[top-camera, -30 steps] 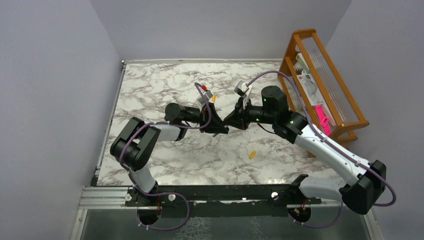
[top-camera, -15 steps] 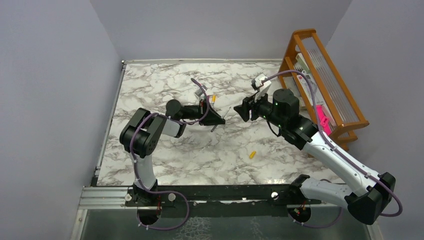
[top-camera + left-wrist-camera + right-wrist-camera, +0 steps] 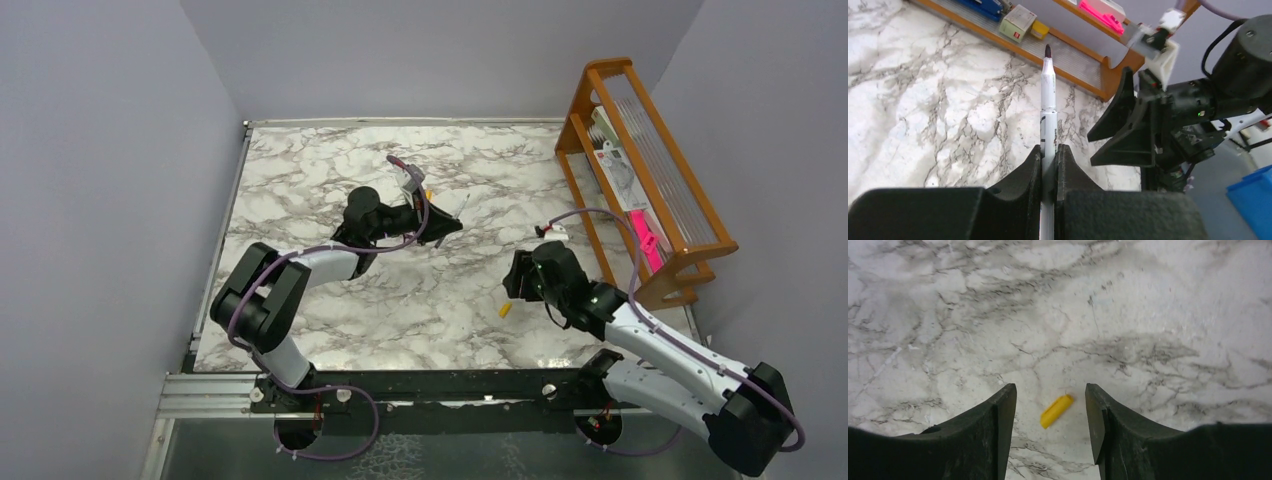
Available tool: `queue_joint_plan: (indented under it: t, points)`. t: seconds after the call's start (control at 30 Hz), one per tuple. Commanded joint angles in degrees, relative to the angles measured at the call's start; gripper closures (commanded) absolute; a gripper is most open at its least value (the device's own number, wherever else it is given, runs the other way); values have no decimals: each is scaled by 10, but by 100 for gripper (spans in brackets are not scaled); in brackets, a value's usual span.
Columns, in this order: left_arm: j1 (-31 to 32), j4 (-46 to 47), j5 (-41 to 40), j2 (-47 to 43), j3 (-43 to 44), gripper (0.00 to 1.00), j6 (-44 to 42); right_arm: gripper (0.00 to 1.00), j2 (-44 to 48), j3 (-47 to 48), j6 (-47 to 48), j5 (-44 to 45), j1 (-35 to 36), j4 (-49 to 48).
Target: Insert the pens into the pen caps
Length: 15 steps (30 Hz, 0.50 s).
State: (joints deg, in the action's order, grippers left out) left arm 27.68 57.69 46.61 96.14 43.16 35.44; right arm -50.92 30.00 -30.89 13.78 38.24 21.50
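1. Nearest the arm bases, the right hand (image 3: 1050, 392) hangs over the marble surface (image 3: 1158, 310) with its two fingers spread apart and nothing between their pads.
2. A yellow cap (image 3: 1057, 411) lies flat on the surface a little nearer the arm bases than that gap. In the wrist view it sits between the two fingers, touching neither and a little closer to the finger on the right of the view. It lies at a slant.
3. Farther in, towards the middle of the surface, the left hand (image 3: 1049, 154) is pressed together on a pen (image 3: 1048, 107), pinching its white barrel.
4. The pen runs straight out past the fingertips. Its dark, uncapped tip points away from the hand, towards the wooden rack (image 3: 640, 160) at the right side.
5. Just beyond the left wrist, a second yellow cap (image 3: 428, 194) shows on the surface, well apart from the first.
6. The two hands are well apart, the right one nearer the bases than the left.
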Motion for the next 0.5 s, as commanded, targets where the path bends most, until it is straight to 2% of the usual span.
queue_joint_plan:
  t: [0.0, 0.1, 0.3, 0.47]
  points:
    - [17, -137, -81, -33, 22, 100, -137, 48, -27, -20, -129, 18, -1, 36]
    - [18, -139, -83, -30, 20, 100, -137, 49, -72, -24, -140, -10, -1, 42]
    - [18, -140, -73, -22, 23, 100, -130, 75, -79, -45, -145, -40, -1, 17]
    - [17, -140, -73, -23, 21, 100, -129, 83, -50, -66, -158, -56, -1, 14]
